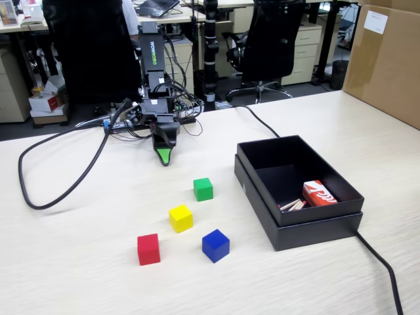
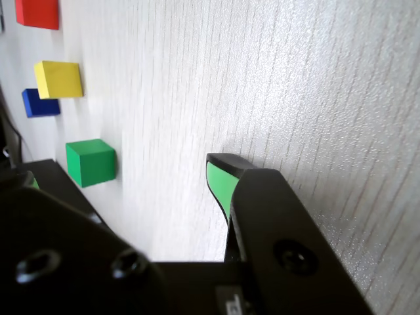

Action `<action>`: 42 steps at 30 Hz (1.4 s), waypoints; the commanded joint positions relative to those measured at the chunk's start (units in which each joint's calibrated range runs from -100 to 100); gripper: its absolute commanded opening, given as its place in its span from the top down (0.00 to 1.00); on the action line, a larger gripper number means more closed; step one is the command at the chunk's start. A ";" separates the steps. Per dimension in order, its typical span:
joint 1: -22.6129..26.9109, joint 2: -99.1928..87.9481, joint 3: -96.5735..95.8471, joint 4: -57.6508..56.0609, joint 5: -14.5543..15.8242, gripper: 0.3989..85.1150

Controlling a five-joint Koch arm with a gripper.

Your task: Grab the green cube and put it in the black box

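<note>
Just ahead of the hand [image 1: 164, 156], a bit to its right in the fixed view, sits the green cube [image 1: 203, 189] on the bare desk [image 1: 79, 262], nothing touching it. It's the closest of the four cubes to the hand, which probably makes the reach easy. The yellow cube [image 1: 180, 218] is next out, then the red cube [image 1: 148, 249] and blue cube [image 1: 215, 245] farthest away. They're spread apart enough that I'd guess the fingers can go down around the green one without bumping a neighbour.

The hand itself is parked low near the arm's base, tip pointing down at the desk, holding nothing. Only one green-tipped finger really shows in either view, so I can't tell how far it's open.

The black box [image 1: 252, 187] is off to the hand's right in the fixed view, lid off, well clear of the cubes. There's already a red and white packet [image 1: 319, 194] and some sticks in its near corner, so dropping the cube in the bare middle looks safest.
</note>
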 commanded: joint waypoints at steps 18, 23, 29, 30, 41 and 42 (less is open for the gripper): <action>-0.05 -0.01 -1.30 -0.87 0.00 0.42; 0.00 -0.01 -1.30 -0.87 0.20 0.43; 0.10 0.10 -0.85 -0.87 0.34 0.43; 0.15 0.10 -0.66 -0.87 0.68 0.43; 0.83 1.71 10.22 -12.10 2.98 0.44; 1.27 2.28 13.12 -15.99 3.96 0.44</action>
